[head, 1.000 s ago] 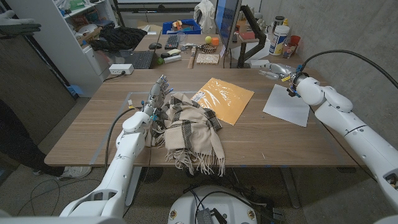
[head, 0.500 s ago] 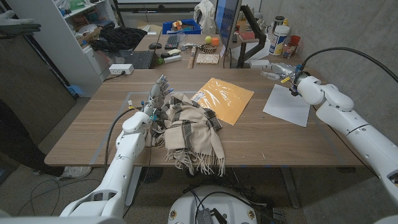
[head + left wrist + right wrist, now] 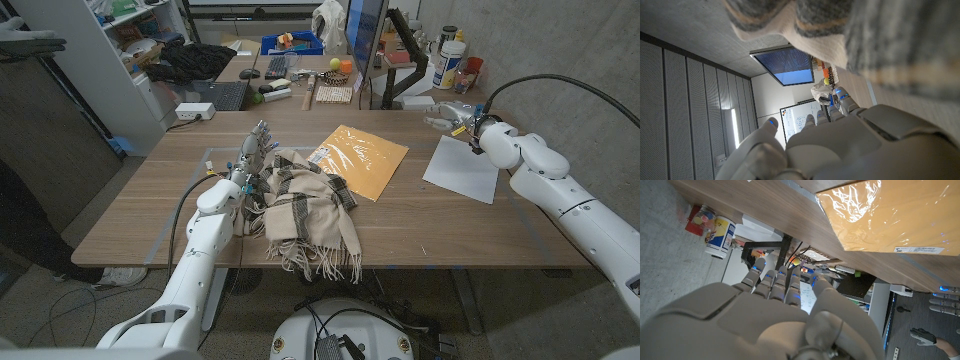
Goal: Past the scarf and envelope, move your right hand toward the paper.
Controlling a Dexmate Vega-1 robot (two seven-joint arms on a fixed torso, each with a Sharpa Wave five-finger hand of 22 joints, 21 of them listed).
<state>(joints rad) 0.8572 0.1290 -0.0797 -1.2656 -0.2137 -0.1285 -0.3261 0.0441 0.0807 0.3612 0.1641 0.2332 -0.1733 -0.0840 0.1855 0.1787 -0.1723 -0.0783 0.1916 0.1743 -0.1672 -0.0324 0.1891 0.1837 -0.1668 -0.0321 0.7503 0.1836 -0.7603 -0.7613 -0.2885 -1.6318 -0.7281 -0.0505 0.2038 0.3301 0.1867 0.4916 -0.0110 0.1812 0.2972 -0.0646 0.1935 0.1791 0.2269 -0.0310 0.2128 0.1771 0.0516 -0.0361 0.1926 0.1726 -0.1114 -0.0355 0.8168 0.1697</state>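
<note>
The white paper (image 3: 462, 168) lies on the table's right side. My right hand (image 3: 449, 116) hovers just beyond the paper's far corner, near the table's back edge, fingers stretched out and holding nothing; it is also in the right wrist view (image 3: 780, 315). The yellow padded envelope (image 3: 360, 158) lies mid-table, and its glossy face appears in the right wrist view (image 3: 890, 215). A beige plaid scarf (image 3: 305, 210) is heaped at the front, its fringe over the edge. My left hand (image 3: 254, 148) stands beside the scarf's left side, fingers forward and apart, empty. The scarf (image 3: 865, 40) fills much of the left wrist view, above that hand (image 3: 840, 145).
Behind the table's back right corner stand bottles and canisters (image 3: 452, 62), also visible in the right wrist view (image 3: 720, 232). A monitor (image 3: 362, 40) and a cluttered second desk (image 3: 260, 85) sit behind the table. Bare wood (image 3: 460, 225) lies in front of the paper.
My right hand has drifted slightly rightward along the table's back edge, closer to the paper's far corner. The left hand, scarf, envelope and paper have not moved.
</note>
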